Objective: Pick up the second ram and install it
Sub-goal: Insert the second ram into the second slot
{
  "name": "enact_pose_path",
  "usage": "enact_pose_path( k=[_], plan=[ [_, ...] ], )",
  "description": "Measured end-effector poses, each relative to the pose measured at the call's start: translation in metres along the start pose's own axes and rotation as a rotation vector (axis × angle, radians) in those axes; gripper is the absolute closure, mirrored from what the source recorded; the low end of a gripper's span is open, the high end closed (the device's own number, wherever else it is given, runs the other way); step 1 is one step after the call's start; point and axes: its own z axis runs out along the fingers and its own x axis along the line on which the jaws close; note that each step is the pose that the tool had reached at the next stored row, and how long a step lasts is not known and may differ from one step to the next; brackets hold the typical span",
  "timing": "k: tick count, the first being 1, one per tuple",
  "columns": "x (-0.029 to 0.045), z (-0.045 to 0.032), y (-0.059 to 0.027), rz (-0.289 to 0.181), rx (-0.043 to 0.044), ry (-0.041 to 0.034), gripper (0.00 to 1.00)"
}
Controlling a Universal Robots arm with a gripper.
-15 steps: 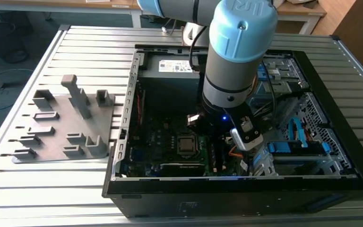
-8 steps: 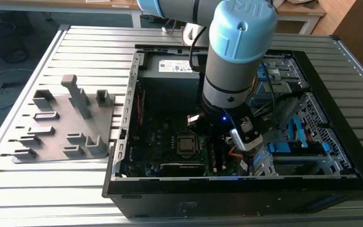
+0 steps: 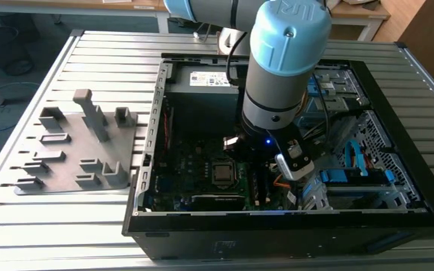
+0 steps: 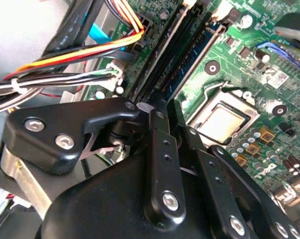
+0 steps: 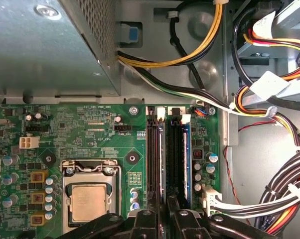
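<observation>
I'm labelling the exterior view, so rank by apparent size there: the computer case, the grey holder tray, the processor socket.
Largest to smallest:
1. computer case
2. grey holder tray
3. processor socket
The gaps are wide, so nearness to the camera does not blur this order.

Slatted metal table point(image 3: 89, 62) bears holder tray point(image 3: 77, 152), computer case point(image 3: 277, 231).

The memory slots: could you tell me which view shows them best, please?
The first wrist view: the memory slots lie square-on, nearly whole. The second wrist view shows them slanted, their near end behind the pincer. In the exterior view the arm partly hides them.
</observation>
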Motion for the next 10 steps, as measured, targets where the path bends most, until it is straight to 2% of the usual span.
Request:
enact_pose_path(
  k=[2,4,10],
  plan=[
    [-0.0001,-0.0013,0.0,0.0,0.001,0.0001,0.79],
    [-0.0003,-0.0061,0.0003,0.0,0.0011,0.0,0.79],
    [-0.0014,-0.0307,0.0019,0.0,0.0051,-0.0001,0.79]
  ],
)
